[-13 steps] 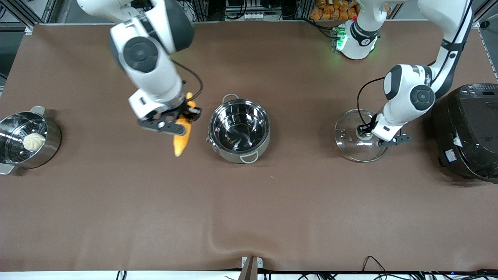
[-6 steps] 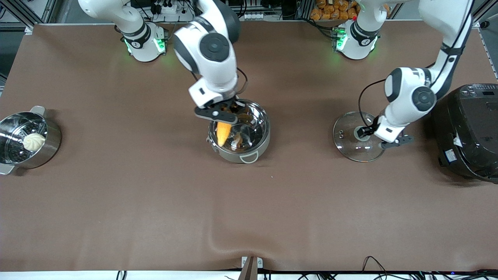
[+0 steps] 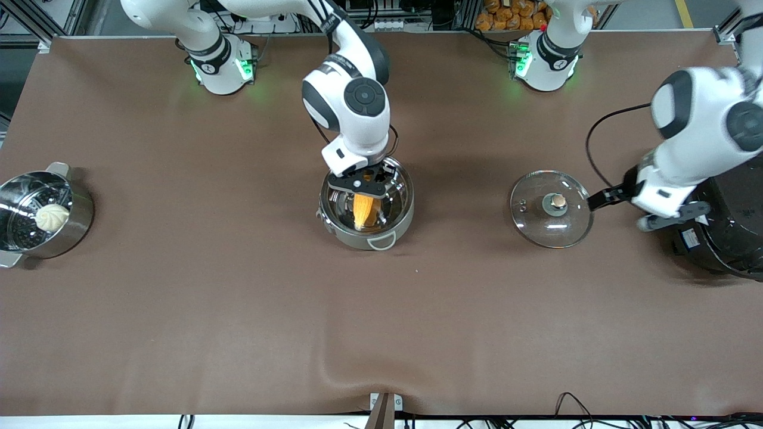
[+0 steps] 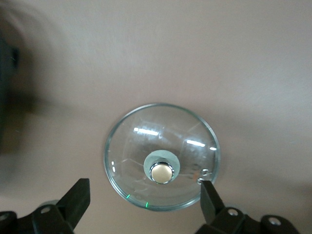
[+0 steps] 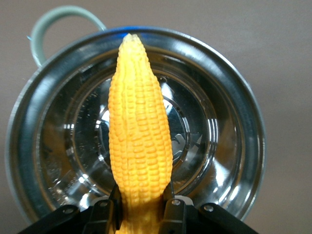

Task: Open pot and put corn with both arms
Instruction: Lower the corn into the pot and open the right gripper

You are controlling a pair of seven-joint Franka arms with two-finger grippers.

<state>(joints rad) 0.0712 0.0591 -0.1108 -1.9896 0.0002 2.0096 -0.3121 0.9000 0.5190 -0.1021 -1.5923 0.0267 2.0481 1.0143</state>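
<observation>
The steel pot (image 3: 408, 199) stands open mid-table and also shows in the right wrist view (image 5: 243, 122). My right gripper (image 3: 364, 184) is shut on the wide end of the yellow corn (image 3: 365, 210) and holds it in the pot's mouth, tip toward the front camera. In the right wrist view the corn (image 5: 139, 141) lies across the opening between my right gripper's (image 5: 143, 210) fingers. The glass lid (image 3: 539, 223) lies flat on the table toward the left arm's end. My left gripper (image 3: 603, 198) is open and empty, raised above the lid (image 4: 146, 141); in the left wrist view the gripper (image 4: 145, 196) is wide.
A black rice cooker (image 3: 730, 238) stands beside the lid at the left arm's end. A steel steamer pot (image 3: 80, 223) with a white bun (image 3: 52, 217) stands at the right arm's end. The brown cloth wrinkles near the front edge (image 3: 334, 363).
My right arm carried the corn from beside the pot to over its opening and lowered it. My left gripper let go of the lid's knob and rose away toward the rice cooker.
</observation>
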